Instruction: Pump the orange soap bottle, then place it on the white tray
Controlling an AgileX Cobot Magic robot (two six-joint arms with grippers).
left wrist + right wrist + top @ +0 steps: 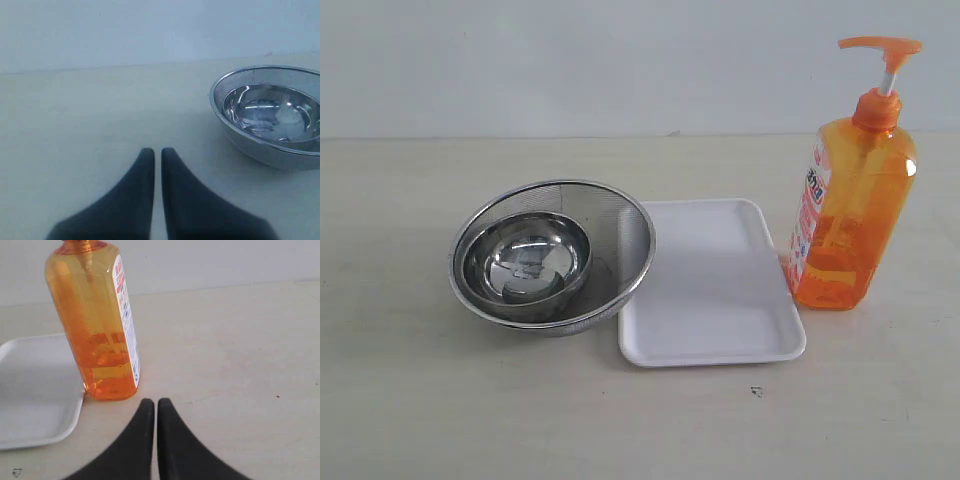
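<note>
Exterior view: orange soap bottle (850, 215) upright on table (620, 430), just beside white tray (710, 285) at its 3 o'clock; left hand (157, 151) clenched, empty; right hand (155, 402) clenched, empty

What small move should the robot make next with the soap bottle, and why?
Probably lift the right gripper toward the pump head: the orange soap bottle stands upright beside the white tray, and that shut gripper sits low near its base.

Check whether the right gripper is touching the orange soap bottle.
Apart. The exterior view shows the orange soap bottle with no arm near it; in the right wrist view the shut right gripper sits short of its base.
</note>
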